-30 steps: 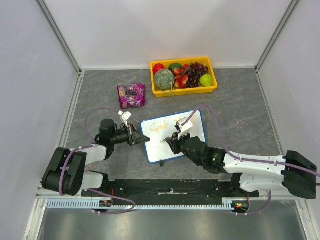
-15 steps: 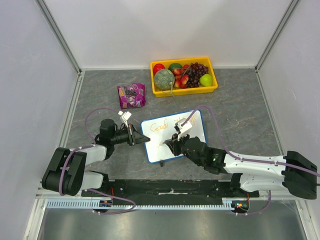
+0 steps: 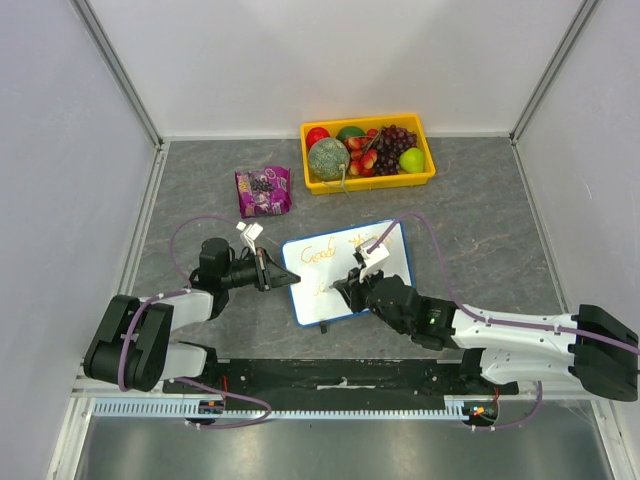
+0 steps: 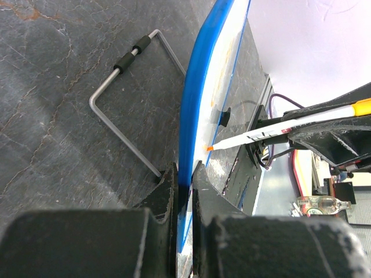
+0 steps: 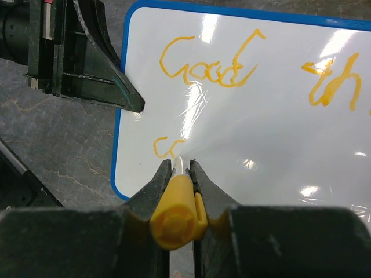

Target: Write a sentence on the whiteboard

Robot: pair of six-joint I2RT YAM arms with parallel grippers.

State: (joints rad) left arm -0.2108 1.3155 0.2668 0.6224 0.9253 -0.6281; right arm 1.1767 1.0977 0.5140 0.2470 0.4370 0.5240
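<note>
The whiteboard [image 3: 312, 305] stands tilted on the grey table with its blue rim [image 4: 194, 104] clamped at the left edge by my shut left gripper [image 3: 287, 279] [image 4: 184, 174]. The sentence [image 3: 320, 254] is orange handwriting: "Good" [image 5: 203, 66], "th" [image 5: 330, 87] and a small "cc" [image 5: 165, 147] starting a second line. My right gripper [image 3: 347, 285] [image 5: 181, 165] is shut on a yellow-capped marker [image 5: 177, 211]. The marker's tip [image 4: 210, 148] touches the board just right of the "cc".
A yellow tray [image 3: 370, 183] of fruit stands at the back. A purple snack bag [image 3: 262, 190] lies left of it. A bent metal wire stand [image 4: 116, 110] sticks out under the board's left edge. Grey walls enclose the table.
The right gripper has shifted slightly right with the marker, and small orange strokes have appeared on the board's second line. The left gripper has held still.
</note>
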